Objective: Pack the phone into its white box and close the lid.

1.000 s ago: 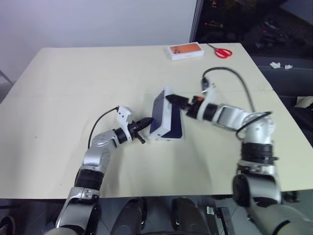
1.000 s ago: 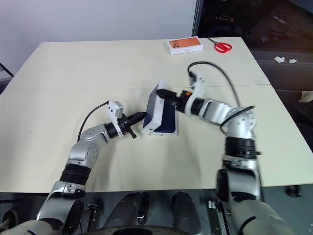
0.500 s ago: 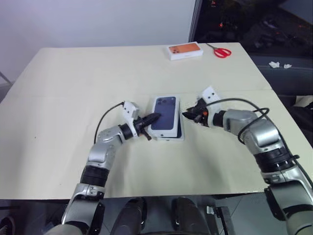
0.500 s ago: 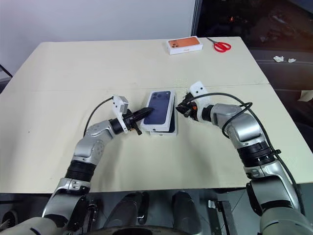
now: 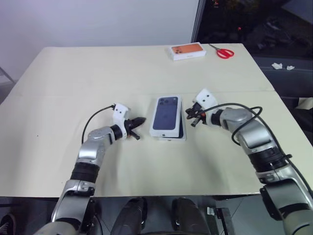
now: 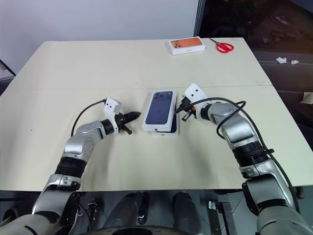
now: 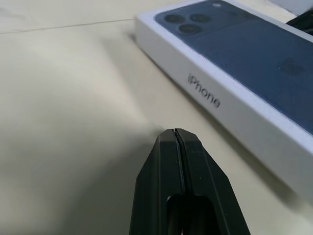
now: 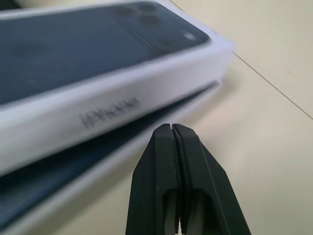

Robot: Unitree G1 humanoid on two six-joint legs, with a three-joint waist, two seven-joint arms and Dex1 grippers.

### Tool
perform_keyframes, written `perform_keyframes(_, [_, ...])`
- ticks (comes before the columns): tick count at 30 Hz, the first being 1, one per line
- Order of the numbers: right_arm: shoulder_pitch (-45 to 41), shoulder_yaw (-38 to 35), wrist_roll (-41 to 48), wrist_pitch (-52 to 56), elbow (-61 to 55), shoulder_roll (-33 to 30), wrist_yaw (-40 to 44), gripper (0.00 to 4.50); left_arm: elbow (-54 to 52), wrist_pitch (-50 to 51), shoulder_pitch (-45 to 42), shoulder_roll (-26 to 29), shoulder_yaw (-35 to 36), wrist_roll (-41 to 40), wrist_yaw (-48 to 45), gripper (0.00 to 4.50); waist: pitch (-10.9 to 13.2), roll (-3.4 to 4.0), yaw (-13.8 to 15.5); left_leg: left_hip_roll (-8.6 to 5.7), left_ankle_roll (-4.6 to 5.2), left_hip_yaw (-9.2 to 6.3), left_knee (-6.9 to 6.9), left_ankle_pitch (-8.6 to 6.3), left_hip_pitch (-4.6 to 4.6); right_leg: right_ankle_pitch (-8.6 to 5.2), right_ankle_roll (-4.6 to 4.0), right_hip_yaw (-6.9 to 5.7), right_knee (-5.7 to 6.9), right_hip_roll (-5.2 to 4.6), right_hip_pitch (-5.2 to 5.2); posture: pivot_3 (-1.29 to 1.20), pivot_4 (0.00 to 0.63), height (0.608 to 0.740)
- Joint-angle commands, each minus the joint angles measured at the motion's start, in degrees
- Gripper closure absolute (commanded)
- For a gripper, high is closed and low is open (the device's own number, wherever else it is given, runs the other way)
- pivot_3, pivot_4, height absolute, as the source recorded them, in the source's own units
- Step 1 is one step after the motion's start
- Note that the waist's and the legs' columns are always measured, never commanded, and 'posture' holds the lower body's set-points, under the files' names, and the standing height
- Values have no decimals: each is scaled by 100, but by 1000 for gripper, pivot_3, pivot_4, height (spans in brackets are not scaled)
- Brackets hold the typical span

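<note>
Since the earlier frame, white cardboard lid (image 5: 165, 116) now lies skewed on white box (image 5: 179, 134), unseated, between closed, empty left gripper (image 5: 140, 120) and right gripper (image 5: 189, 113).

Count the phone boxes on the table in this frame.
2. The white box with the dark phone picture on its lid lies mid-table between the two grippers, its lid sitting askew on the base. The orange-printed box sits at the far edge, beside the red scissors.
</note>
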Motion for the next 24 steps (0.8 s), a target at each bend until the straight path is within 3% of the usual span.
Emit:
perform_keyframes(1, [-221, -64, -156, -92, -231, 71, 80, 4444, 173, 181, -146, -182, -239, 66, -120, 4500, 0, 1, -3, 0, 0, 0, 0, 0, 0, 0, 0, 0, 0, 0, 0, 0, 150, 740])
perform_keyframes(14, [-103, -81, -584, -120, -398, -205, 484, 4444, -397, 571, -60, -457, -381, -4, -387, 4500, 0, 1, -7, -1, 0, 0, -1, 0, 1, 0, 0, 0, 0, -1, 0, 0, 150, 740])
perform_keyframes(24, [307, -38, -785, 3, -697, -198, 568, 4444, -528, 604, 20, -348, -337, 28, -328, 4500, 0, 0, -14, 0, -1, -1, 1, 0, 1, 0, 0, -1, 1, -1, 1, 0, 150, 740])
